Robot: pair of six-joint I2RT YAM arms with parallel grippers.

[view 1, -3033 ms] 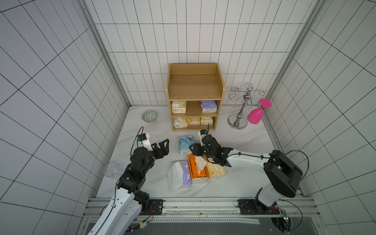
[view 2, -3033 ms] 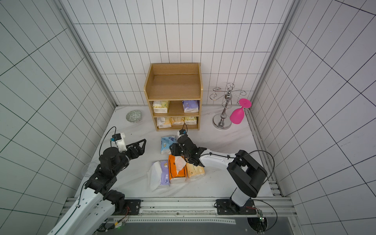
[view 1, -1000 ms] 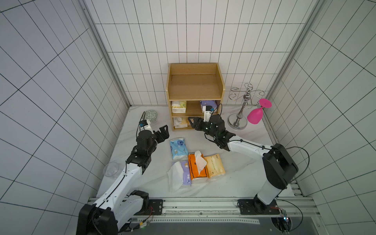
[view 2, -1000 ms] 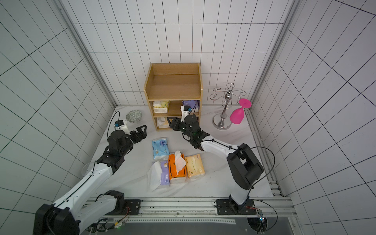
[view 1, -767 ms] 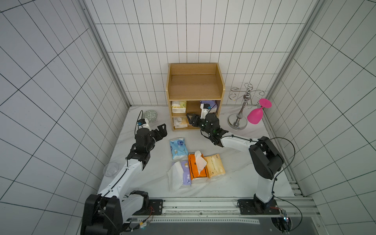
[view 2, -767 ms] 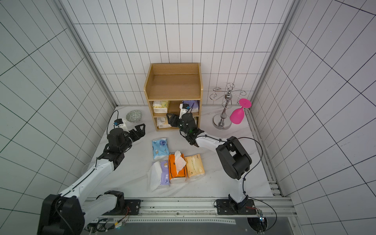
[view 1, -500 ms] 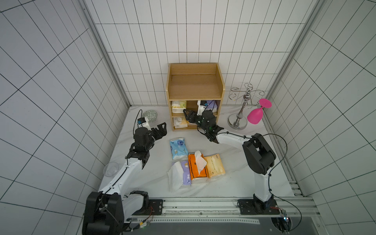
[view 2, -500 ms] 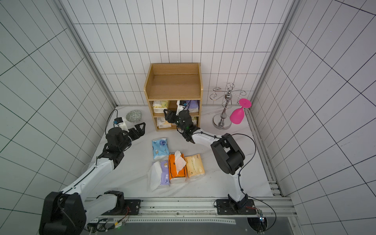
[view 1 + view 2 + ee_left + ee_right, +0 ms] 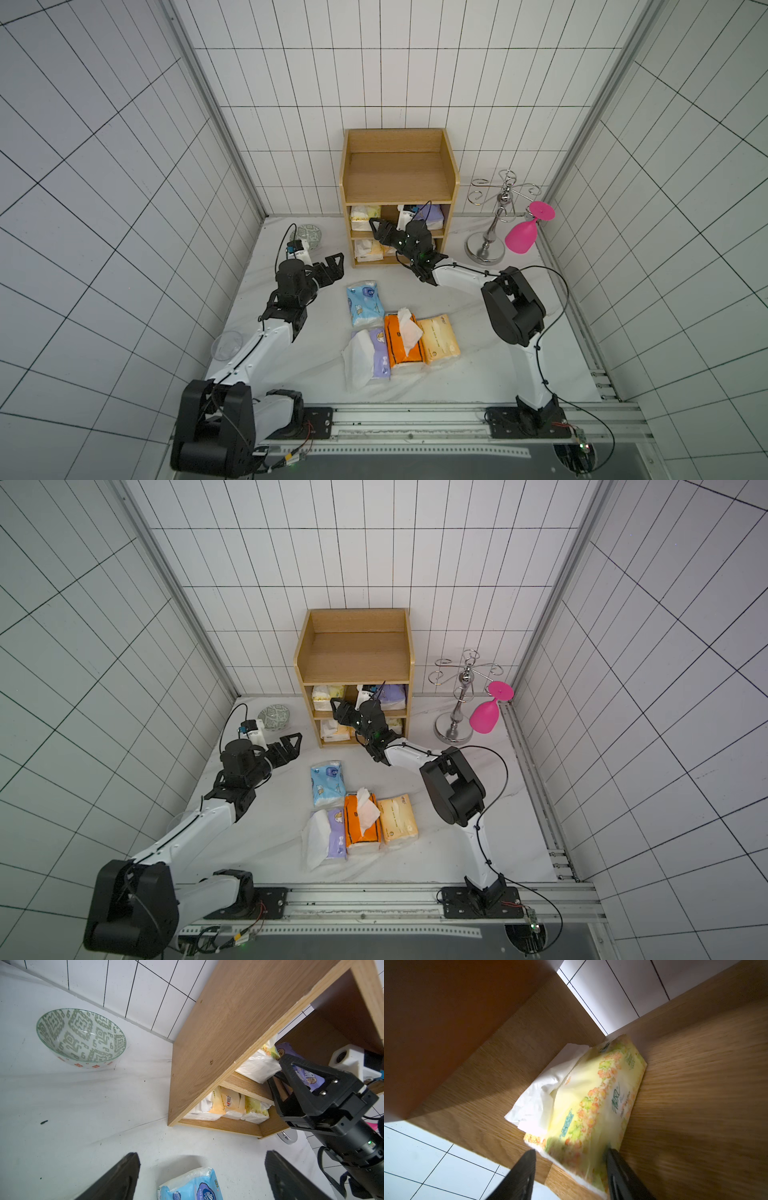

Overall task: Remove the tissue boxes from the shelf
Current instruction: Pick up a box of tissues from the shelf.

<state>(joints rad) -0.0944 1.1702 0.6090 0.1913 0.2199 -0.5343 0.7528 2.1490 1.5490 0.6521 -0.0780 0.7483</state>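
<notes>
From the surface (image 9: 469,382) behind it, strewn with four tissue boxes (image 9: 397,347), the right pincer (image 9: 569,1151) had reached the middle tier of the shelf (image 9: 399,174) and stood half-parted astride the pale yellow pack (image 9: 591,1095), grip unclear, starting a fifth removal, while the left pincer (image 9: 201,1154) gaped empty.

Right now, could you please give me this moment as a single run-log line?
right gripper: open, straddling yellow pack in shelf middle tier | left gripper: open, empty | blue pack: on table
</notes>
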